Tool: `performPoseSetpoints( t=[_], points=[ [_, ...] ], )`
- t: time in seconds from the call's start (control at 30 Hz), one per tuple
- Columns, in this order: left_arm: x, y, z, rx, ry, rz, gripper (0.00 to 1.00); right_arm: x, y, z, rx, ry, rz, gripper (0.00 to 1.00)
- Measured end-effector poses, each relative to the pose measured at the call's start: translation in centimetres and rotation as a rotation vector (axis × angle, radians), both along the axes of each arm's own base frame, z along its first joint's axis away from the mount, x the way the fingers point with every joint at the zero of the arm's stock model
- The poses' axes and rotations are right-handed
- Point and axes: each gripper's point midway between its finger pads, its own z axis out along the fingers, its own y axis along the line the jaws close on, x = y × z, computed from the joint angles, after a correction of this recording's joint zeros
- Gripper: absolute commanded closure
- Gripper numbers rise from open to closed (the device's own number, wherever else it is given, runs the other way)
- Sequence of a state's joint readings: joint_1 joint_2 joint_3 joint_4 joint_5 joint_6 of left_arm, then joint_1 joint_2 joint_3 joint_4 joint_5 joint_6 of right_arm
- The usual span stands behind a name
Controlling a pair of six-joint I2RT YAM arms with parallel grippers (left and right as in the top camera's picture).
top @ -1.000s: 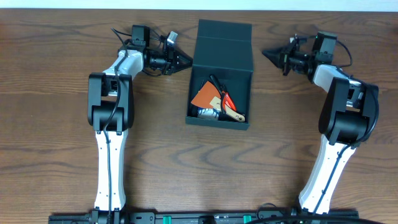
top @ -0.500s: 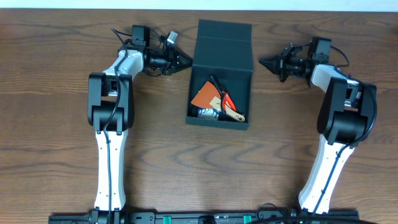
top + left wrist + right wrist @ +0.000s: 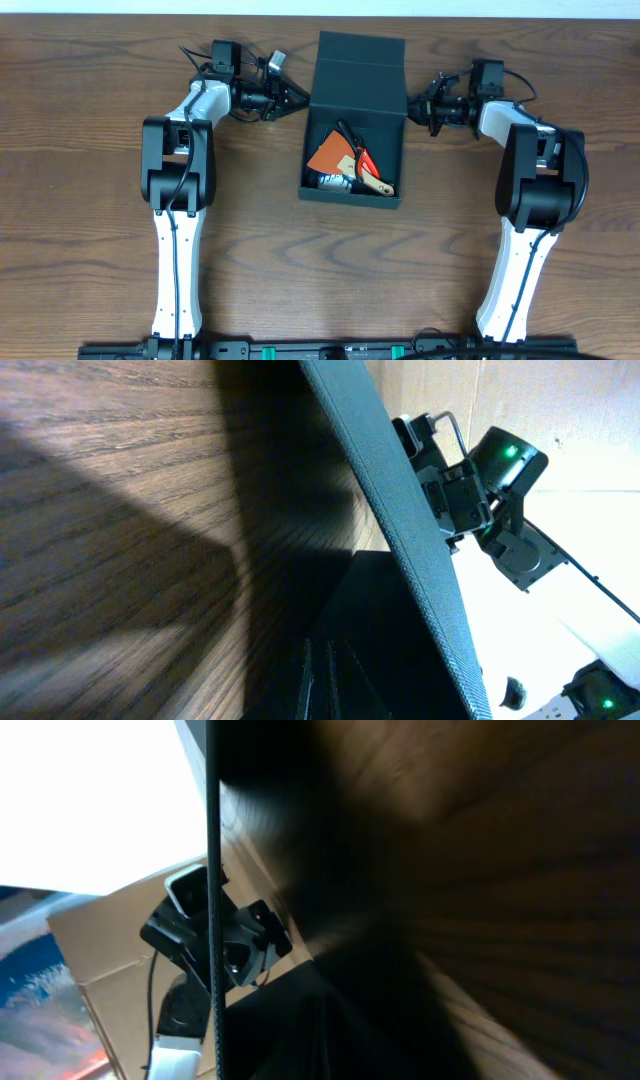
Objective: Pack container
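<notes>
Left arm (image 3: pixel 178 170), pose: it ran forward from my base, folded at the elbow, and turned inward at the wrist, so the tool lay level and aimed toward my right side.
Left gripper (image 3: pixel 298 98), state: jaws together, nothing between them. In the left wrist view my fingers (image 3: pixel 322 678) showed as one dark, closed pair at the bottom edge.
Right arm (image 3: pixel 540 180), pose: the mirror of the left. It ran forward from my base and bent inward at the wrist, with the tool level and aimed toward my left side.
Right gripper (image 3: pixel 415 108), state: jaws together, holding nothing. Its own wrist view was too dark to show the fingers.
Container (image 3: pixel 358 72), place: it sat directly between my two tools, level with both tips, with the lid flap open on the side away from my base.
Container, contact: my left tip met the upper left wall and my right tip the upper right wall. I could not tell whether they touched or stood just short.
Fabric-textured edge (image 3: pixel 405 540): it crossed the left wrist view on a slant, just ahead of my left fingers, with my right tool in sight beyond it.
Contents: an orange flat piece (image 3: pixel 330 155), a red item (image 3: pixel 362 160), a tan-handled tool (image 3: pixel 376 184) and a silvery item (image 3: pixel 330 181). All lay in the open compartment, nearer my base than either tip.
Writing: any marks on the contents were too small to read.
Table (image 3: pixel 90 250): brown wood grain under both arms.
</notes>
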State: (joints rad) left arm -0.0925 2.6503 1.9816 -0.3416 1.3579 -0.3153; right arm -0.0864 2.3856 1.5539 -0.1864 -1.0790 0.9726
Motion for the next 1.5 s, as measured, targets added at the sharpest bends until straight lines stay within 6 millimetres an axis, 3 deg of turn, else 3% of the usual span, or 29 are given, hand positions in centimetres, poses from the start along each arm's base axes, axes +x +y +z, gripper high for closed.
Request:
performPoseSetpoints(
  t=[0.33,0.77,1.07,1.33,1.5],
  points=[
    [1.0,-0.2,0.7,-0.041,-0.063,-0.003,0.95,0.2,0.2,0.6,-0.013,-0.116,0.05,0.99],
    [2.8,-0.7,4.9,-0.16,-0.195,-0.036,0.95,1.4,0.4,2.4,0.001,-0.283,0.09,0.99],
    [3.0,-0.8,7.1,-0.206,-0.188,-0.064,0.94,2.0,0.8,4.4,0.044,-0.405,0.125,0.99],
    [2.9,-0.8,7.2,-0.21,-0.117,-0.061,0.95,2.4,0.5,6.2,0.088,-0.44,0.136,0.99],
    [2.9,-0.8,7.4,-0.213,-0.12,-0.064,0.95,3.6,0.4,8.4,0.103,-0.482,0.145,0.99]
  ],
)
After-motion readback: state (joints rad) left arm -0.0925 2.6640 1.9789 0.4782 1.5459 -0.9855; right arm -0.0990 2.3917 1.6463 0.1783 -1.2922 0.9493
